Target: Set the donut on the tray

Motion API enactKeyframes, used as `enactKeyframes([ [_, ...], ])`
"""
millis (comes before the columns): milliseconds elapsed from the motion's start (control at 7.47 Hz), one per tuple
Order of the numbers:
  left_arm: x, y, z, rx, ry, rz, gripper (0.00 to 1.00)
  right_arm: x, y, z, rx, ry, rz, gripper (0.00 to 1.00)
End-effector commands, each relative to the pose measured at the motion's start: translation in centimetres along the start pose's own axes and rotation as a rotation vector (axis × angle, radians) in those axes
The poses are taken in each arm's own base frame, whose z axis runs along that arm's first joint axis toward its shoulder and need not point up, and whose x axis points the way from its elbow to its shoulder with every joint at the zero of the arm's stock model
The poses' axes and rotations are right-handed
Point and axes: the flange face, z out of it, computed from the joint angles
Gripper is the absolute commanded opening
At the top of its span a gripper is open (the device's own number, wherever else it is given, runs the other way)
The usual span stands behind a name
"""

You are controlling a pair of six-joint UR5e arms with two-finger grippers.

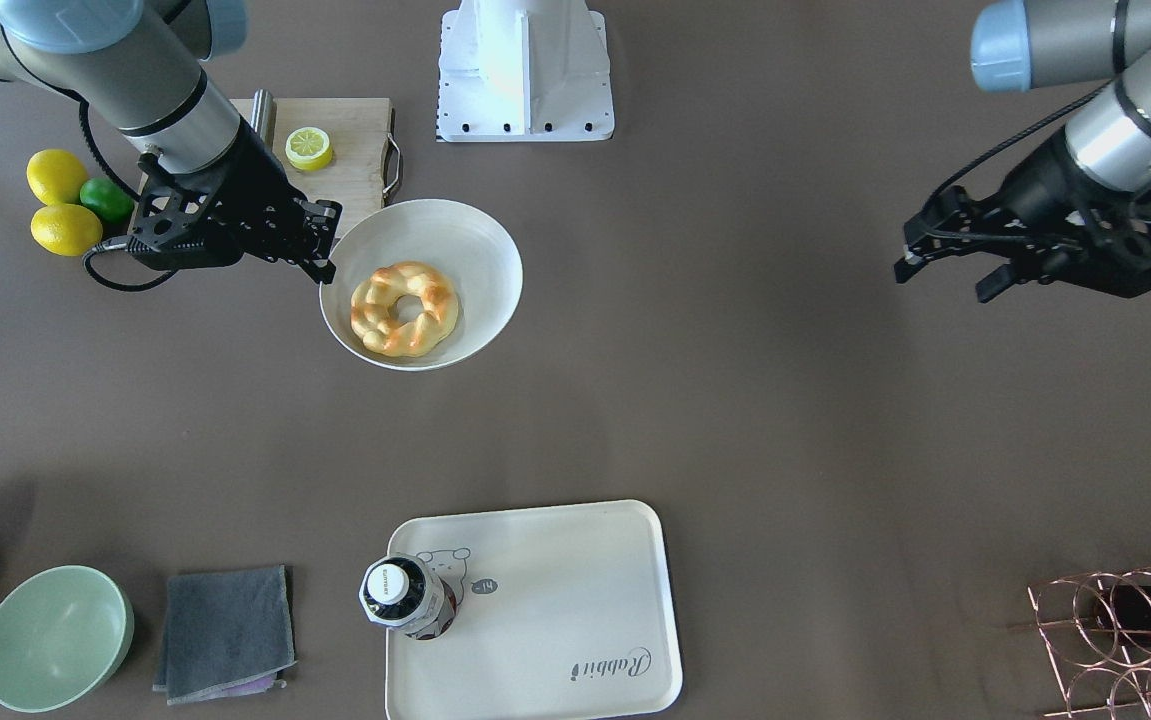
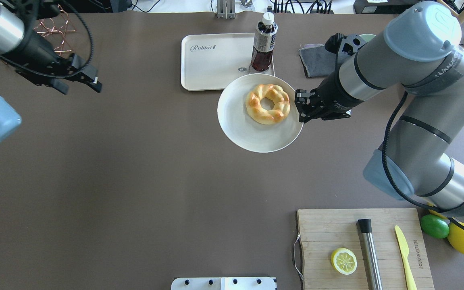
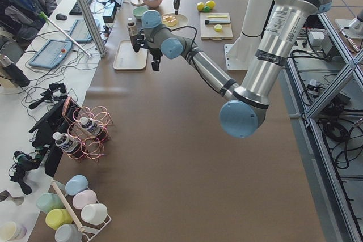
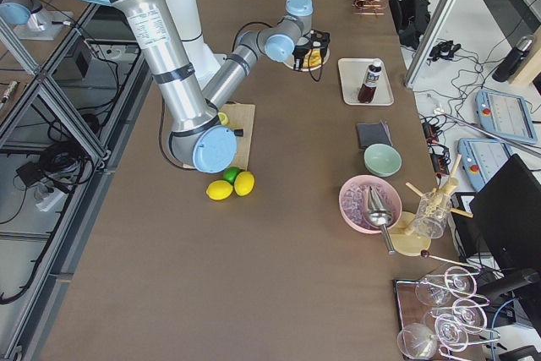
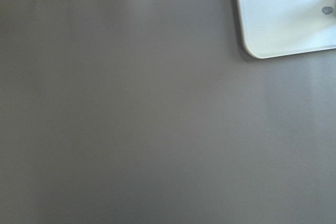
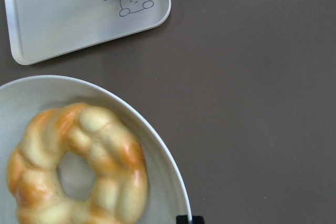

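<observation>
The donut (image 1: 405,308), braided and golden, lies in a round white bowl (image 1: 475,250). My right gripper (image 1: 323,262) is shut on the bowl's rim and holds the bowl above the table. The overhead view shows the donut (image 2: 268,103), the bowl (image 2: 248,133) and the right gripper (image 2: 299,108). In the right wrist view the donut (image 6: 79,163) fills the lower left. The cream tray (image 1: 555,600) lies at the table's operator side, apart from the bowl; it also shows overhead (image 2: 211,64) and in the right wrist view (image 6: 68,19). My left gripper (image 1: 943,278) is open and empty, far off.
A dark drink bottle (image 1: 405,597) stands on the tray's corner over the bear print. A wooden cutting board (image 2: 385,225) holds a lemon half (image 2: 344,260), a yellow knife and a steel rod. Lemons and a lime (image 1: 107,198), a green bowl (image 1: 53,638), a grey cloth (image 1: 225,630) and a copper rack (image 1: 1125,640) stand around.
</observation>
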Motion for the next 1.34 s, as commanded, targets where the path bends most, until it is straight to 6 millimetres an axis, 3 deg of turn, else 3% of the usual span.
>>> enactKeyframes([
  [0, 11.3, 2.2, 4.2, -0.034, 0.047, -0.090, 0.97, -6.3, 1.8, -1.0, 0.028, 0.031, 0.029, 0.00],
  [268, 13.5, 2.7, 4.9, -0.041, 0.080, -0.107, 0.97, -8.6, 3.3, -1.0, 0.037, 0.057, 0.017, 0.00],
  [402, 14.0, 2.7, 4.7, -0.027, 0.111, -0.129, 0.97, -8.8, 3.8, -0.4, 0.051, 0.066, 0.007, 0.00],
  [536, 14.8, 3.1, 5.8, -0.036, 0.137, -0.137, 0.97, -9.0, 4.3, -0.4, 0.047, 0.062, 0.000, 0.00],
  [938, 16.0, 3.6, 6.3, -0.045, 0.162, -0.156, 0.84, -9.7, 5.1, -1.3, 0.047, 0.037, 0.018, 0.00],
  [1071, 16.3, 3.7, 6.2, -0.045, 0.166, -0.156, 0.73, -9.8, 5.2, -1.3, 0.045, 0.036, 0.021, 0.00],
  [1205, 16.8, 3.9, 6.2, -0.053, 0.171, -0.216, 0.51, -9.8, 5.3, -1.3, 0.042, 0.035, 0.025, 0.00],
])
